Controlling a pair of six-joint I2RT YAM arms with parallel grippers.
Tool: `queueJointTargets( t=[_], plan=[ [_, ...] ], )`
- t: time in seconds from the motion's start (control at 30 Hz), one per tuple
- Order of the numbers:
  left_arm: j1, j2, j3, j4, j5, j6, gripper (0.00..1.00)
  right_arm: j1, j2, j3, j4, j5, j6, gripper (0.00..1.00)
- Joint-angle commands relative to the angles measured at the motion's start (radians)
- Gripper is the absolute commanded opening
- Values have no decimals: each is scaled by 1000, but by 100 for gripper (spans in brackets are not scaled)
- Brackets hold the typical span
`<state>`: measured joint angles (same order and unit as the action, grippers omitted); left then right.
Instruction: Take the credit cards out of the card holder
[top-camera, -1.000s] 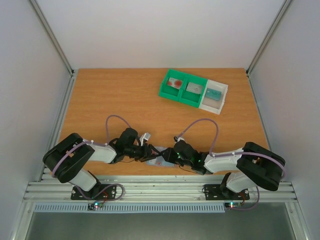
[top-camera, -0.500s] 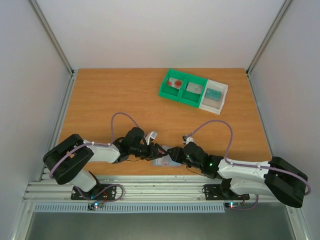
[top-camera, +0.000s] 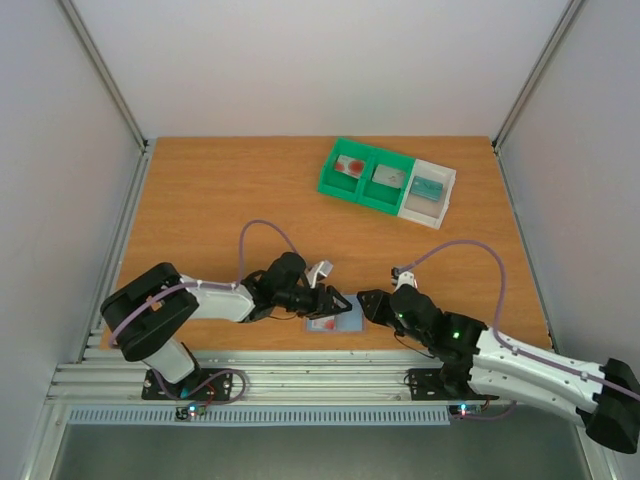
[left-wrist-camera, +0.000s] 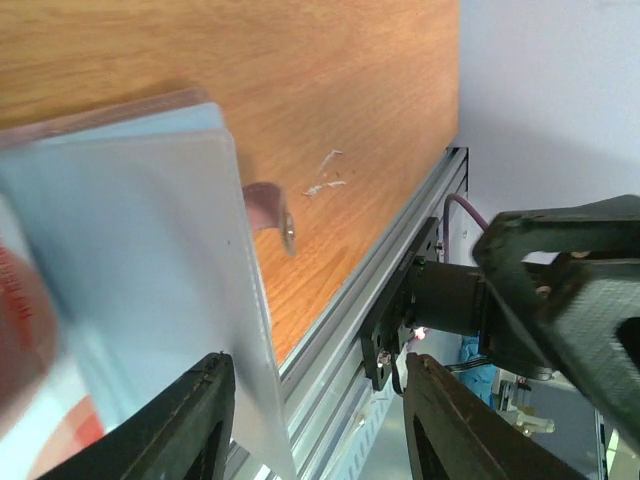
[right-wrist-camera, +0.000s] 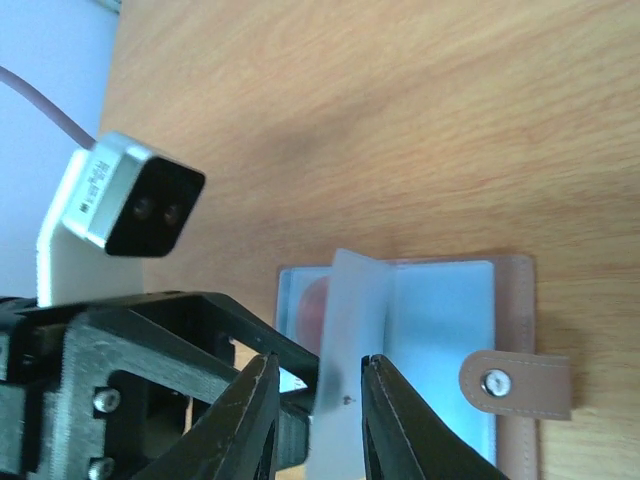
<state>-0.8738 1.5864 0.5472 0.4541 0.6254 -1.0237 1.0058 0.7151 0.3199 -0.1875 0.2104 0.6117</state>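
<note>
The card holder (top-camera: 338, 322) lies open on the surface (top-camera: 220, 200) near its front edge, between both arms. A red-blotched credit card (right-wrist-camera: 312, 300) shows inside it. Right end effector (right-wrist-camera: 320, 360): fingers parted, bracketing an upright clear leaf (right-wrist-camera: 345, 300). Left end effector (left-wrist-camera: 318, 365): fingers spread, the holder's edge between them, no pinch evident.
</note>
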Motion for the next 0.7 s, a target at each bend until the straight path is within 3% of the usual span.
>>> queueJointTargets(
  t=[0.0, 0.23, 0.67],
  plan=[
    [-44, 44, 55, 33, -24, 2, 48, 9, -103, 61, -214, 81, -29, 25],
    [-54, 59, 78, -21, -54, 31, 45, 8, -191, 109, -319, 62, -63, 25],
    [-54, 126, 176, -63, -3, 83, 48, 8, -72, 158, -261, 12, -95, 25]
  ],
)
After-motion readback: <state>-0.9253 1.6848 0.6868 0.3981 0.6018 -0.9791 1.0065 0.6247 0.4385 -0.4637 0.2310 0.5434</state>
